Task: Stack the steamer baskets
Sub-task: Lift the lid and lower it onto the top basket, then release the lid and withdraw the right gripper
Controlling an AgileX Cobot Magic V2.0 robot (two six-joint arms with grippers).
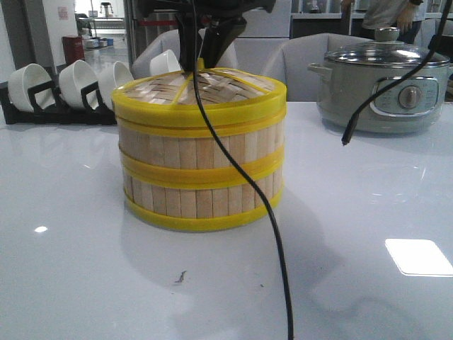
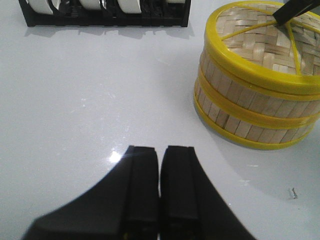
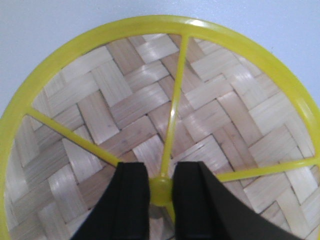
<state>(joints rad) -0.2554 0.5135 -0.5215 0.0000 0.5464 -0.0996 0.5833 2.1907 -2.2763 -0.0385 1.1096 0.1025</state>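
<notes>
Staged kitchen corner in a lab or showroom: white table (image 1: pixel 71 234), bowl rack (image 1: pixel 56 95), electric pot (image 1: pixel 386 88).

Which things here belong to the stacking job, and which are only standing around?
Belonging to the job:
- upper steamer basket
- lower steamer basket, under it
- woven lid on top
- right gripper, jaws at the lid's knob

Only standing around:
- grey electric pot
- white bowls in a black rack
- left gripper, jaws shut, off to the side
</notes>
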